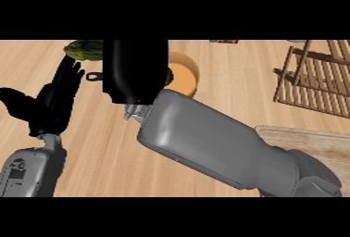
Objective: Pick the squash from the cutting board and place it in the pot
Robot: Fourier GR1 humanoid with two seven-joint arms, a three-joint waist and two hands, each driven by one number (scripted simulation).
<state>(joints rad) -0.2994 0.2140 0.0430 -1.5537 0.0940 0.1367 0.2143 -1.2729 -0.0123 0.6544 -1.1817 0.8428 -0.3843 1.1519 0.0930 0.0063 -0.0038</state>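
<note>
One dark-green squash (169, 77), mostly hidden

Tan pot (189, 74) left of cutting board (311, 139)

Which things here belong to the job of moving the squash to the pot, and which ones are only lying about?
Job: right hand; squash, seemingly the green on both sides of it; pot; cutting board.
Lying about: wooden rack; left hand, resting open.
</note>
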